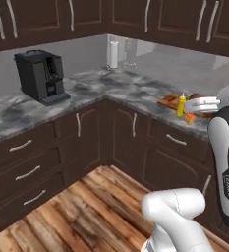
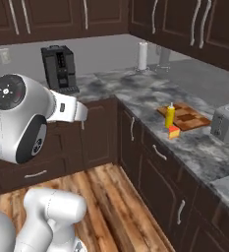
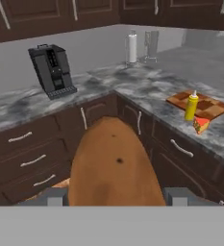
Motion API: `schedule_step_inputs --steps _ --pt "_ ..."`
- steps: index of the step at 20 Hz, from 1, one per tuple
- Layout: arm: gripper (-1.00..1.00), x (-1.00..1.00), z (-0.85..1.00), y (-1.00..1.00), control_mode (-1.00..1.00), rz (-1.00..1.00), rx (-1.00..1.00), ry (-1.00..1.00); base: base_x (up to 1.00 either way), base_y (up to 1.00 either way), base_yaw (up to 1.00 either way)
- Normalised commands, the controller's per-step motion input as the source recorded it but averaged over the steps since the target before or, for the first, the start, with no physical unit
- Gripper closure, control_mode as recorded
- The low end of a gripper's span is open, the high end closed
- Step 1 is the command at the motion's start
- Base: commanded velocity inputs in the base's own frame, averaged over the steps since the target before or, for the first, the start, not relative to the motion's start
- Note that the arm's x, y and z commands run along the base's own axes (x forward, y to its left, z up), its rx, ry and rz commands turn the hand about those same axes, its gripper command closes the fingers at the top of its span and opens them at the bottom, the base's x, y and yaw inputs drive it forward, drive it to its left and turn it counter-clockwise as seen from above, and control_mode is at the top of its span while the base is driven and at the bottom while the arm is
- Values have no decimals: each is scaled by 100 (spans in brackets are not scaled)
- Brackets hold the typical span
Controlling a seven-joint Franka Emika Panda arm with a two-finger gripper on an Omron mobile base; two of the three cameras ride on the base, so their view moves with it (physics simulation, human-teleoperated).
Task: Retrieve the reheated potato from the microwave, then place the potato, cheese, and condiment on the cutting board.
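Dark-cabinet corner kitchen, marble counter: potato out of microwave, pinched in gripper jaws, well short of board; condiment at board edge, cheese beside it; all 3 placements pending.

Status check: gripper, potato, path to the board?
Gripper shut on potato, carried above the floor. Cutting board on counter right; condiment and cheese at its near edge, crowding the approach.
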Motion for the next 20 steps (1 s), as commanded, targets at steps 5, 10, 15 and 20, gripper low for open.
schedule_step_inputs --steps 5,10,15,20 --pt "100 0 0 0 100 0 0 0 45 14 -61" --pt "100 0 0 0 100 0 0 0 60 36 -53" --pt "100 0 0 0 100 0 0 0 62 42 -42" --pt "100 0 0 0 100 0 0 0 48 53 -37"
